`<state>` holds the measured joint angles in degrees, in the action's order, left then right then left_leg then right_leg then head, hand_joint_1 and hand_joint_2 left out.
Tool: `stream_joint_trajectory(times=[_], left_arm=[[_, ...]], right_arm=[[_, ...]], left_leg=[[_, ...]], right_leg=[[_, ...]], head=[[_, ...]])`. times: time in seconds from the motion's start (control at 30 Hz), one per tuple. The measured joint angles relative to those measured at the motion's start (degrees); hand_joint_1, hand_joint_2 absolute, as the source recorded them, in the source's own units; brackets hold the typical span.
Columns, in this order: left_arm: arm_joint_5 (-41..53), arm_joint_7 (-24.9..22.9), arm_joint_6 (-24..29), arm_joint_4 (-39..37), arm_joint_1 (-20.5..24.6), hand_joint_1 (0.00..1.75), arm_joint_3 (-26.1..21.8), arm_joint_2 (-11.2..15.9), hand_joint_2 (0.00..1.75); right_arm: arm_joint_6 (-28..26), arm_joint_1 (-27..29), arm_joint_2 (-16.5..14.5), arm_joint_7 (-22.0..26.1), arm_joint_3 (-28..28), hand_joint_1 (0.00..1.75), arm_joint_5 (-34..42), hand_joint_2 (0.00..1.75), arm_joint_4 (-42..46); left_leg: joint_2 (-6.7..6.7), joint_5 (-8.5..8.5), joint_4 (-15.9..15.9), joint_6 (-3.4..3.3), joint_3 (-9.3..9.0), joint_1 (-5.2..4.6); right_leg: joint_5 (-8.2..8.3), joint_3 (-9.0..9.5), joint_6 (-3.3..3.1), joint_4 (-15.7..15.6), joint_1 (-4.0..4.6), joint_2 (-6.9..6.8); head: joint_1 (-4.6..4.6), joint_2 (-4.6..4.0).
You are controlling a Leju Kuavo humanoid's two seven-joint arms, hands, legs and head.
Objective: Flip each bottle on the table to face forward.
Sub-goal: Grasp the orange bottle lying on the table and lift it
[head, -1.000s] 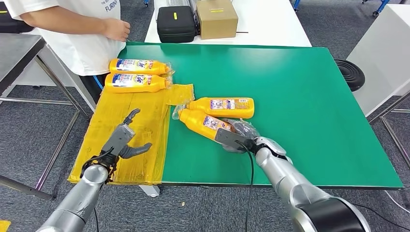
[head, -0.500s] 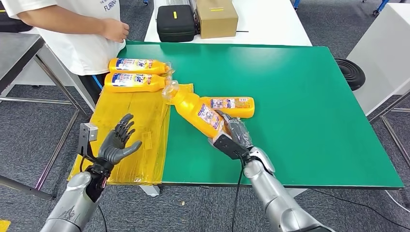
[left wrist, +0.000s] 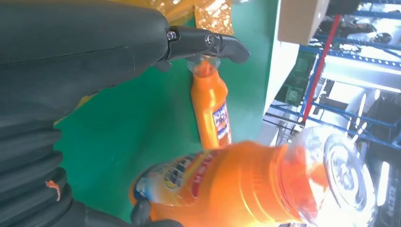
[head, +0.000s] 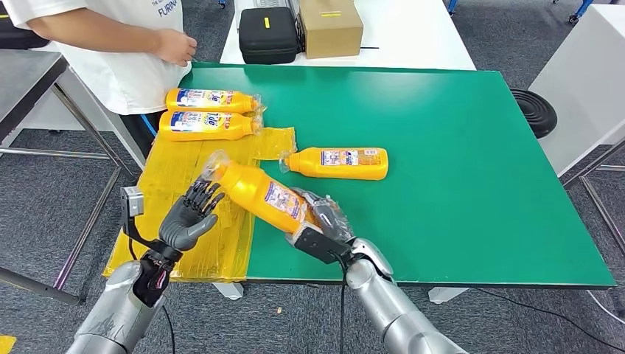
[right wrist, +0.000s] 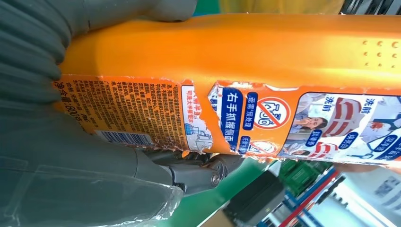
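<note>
Green desk [head: 457,147], frame centre. Right robot hand [head: 324,225] clamps raised yellow bottle [head: 262,193]; left robot hand [head: 188,220] fingers apart, holding nothing.

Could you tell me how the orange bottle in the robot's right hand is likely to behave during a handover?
The orange bottle looks like rigid plastic, so it should keep its shape. Its glossy sides may slip. Held near its base by the right robot hand, its long body may sag at the clear cap.
</note>
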<state>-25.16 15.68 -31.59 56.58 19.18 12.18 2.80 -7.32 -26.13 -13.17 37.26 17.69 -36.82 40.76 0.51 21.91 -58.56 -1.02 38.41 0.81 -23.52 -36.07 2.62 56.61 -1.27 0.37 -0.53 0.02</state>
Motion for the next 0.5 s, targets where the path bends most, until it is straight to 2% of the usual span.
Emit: stream_joint_trajectory(times=[0.5], left_arm=[[0.6, 1.0, 0.2, 4.5, -1.8, 0.0, 2.2, 0.0, 0.0]], right_arm=[[1.4, -1.9, -2.6, 0.6, 2.2, 1.75, 0.3, 1.75, -0.4]], left_leg=[[-0.01, 0.0, 0.0, 0.0, 0.02, 0.0]], right_leg=[[0.0, -0.02, 0.0, 0.0, 0.0, 0.0]], head=[[0.0, 0.0]])
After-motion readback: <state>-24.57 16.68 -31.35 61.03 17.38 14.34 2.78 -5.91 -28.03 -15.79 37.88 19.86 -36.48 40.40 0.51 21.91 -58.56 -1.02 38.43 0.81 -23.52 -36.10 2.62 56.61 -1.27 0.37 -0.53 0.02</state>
